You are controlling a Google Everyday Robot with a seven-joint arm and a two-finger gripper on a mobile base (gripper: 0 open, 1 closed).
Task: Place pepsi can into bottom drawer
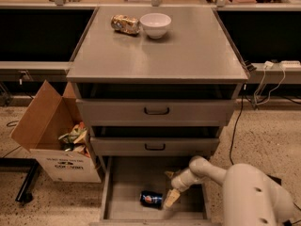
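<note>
The pepsi can [151, 199] lies on its side on the floor of the pulled-out bottom drawer [127, 182], near the front middle. My gripper [170, 187] reaches down into the drawer from the right, just right of the can. Its fingers stand apart: one fingertip [171, 197] is next to the can's right end, the other [169, 174] is further back. The can rests on the drawer floor, not between the fingers.
The two upper drawers [156, 111] are closed above. A white bowl [155, 24] and a snack packet [125, 24] sit on the cabinet top. An open cardboard box [56, 140] with rubbish stands on the floor at left. My arm's white body [254, 192] fills the lower right.
</note>
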